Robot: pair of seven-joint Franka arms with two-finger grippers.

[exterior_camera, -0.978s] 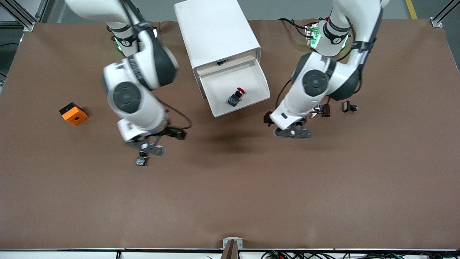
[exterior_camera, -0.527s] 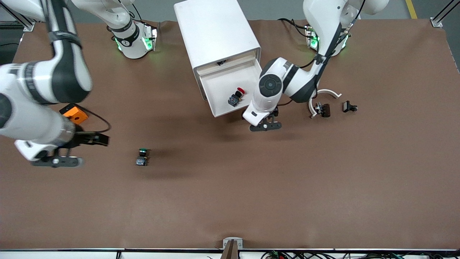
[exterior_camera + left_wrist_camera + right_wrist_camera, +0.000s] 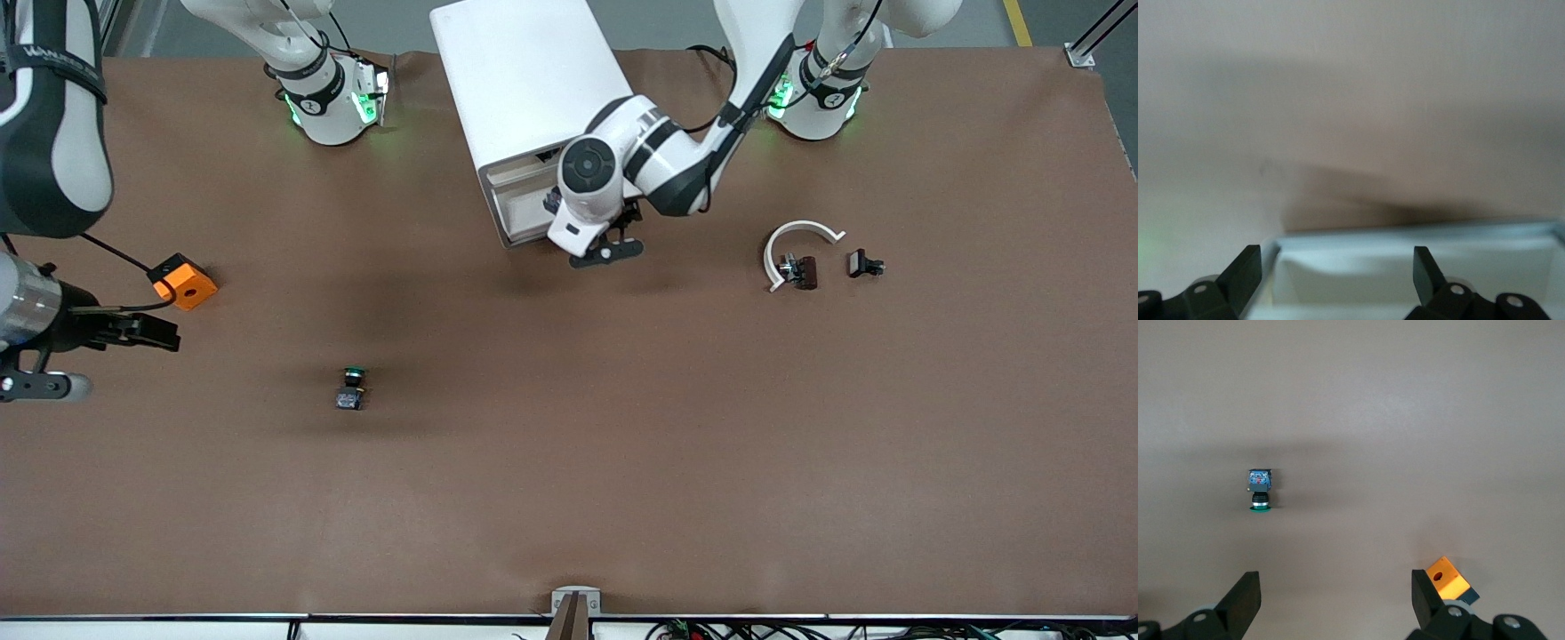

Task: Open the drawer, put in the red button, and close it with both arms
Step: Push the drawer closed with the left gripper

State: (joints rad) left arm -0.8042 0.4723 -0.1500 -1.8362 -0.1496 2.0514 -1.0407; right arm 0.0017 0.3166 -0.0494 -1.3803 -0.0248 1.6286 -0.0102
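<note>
The drawer (image 3: 520, 206) is nearly shut — only a narrow strip of its white tray and cream front shows below the white cabinet (image 3: 533, 80), the rest covered by the left arm's wrist. The red button is mostly hidden; it lies inside the drawer, its dark body just showing beside the left arm's wrist.

The left gripper (image 3: 606, 252) sits just in front of the drawer front, jaws wide and empty; in the left wrist view the pale drawer rim (image 3: 1418, 233) lies between the fingertips (image 3: 1245, 273). To finish the step well, I would keep the push square to the drawer front and along its slide, so the tray does not rack sideways and the light cabinet does not skid on the table (image 3: 569, 462). A slow, even press until the front sits flush seems safest.

The right gripper (image 3: 36, 384) hangs over the table at the right arm's end, near the orange block (image 3: 182, 281), jaws likewise wide with nothing between them — it waits, well apart from the cabinet. The task asks for both arms, so it would have to come across to help press.

The green button (image 3: 352, 388) stays out of this.
</note>
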